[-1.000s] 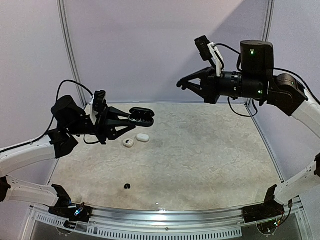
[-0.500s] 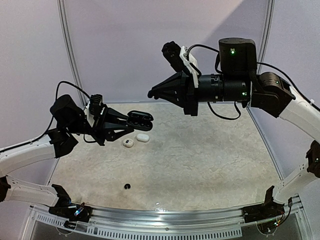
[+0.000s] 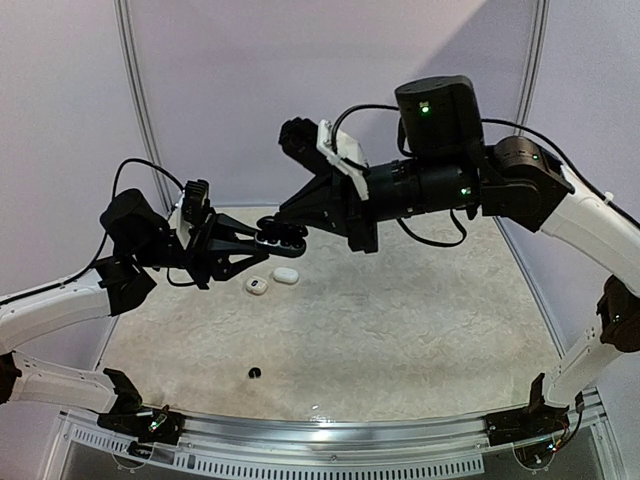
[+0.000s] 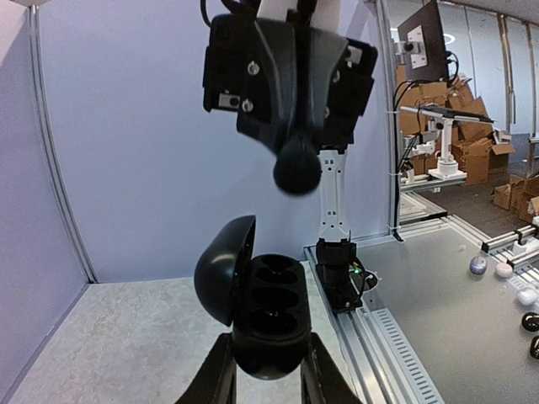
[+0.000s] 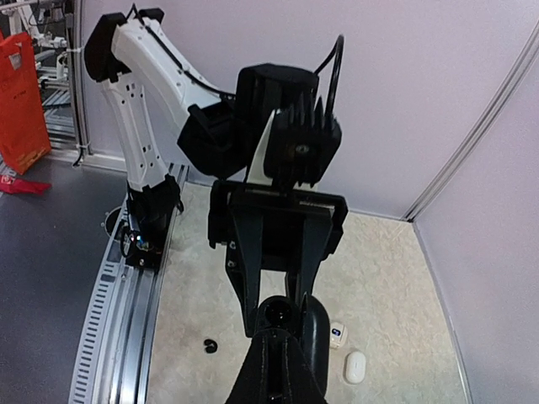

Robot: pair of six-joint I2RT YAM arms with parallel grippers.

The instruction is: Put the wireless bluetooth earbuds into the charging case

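While my left gripper [image 4: 269, 358] is clamped on the lower body of the glossy black pebble-shaped plastic charging case [image 4: 271, 311], my right gripper [image 4: 296, 153] hangs just above it. Its fingers are pinched almost together on a round black wireless earbud [image 4: 296, 167].

In my left wrist view the case stands upright with its domed lid swung open toward 9 o'clock and its dark hollows facing up. The earbud sits at 12 o'clock from the case, near it but apart.

From the top camera both grippers are in the air over the far left part of the pale mottled table [image 3: 430, 330], fingertips close together.

On the table at 6 o'clock from the held case lies a closed white oval case [image 3: 285, 274]. A smaller round white piece with a dark centre [image 3: 257, 286] lies just beside it at 8 o'clock. A small black round piece [image 3: 254, 373] lies well apart, near the front edge, too small to make out.
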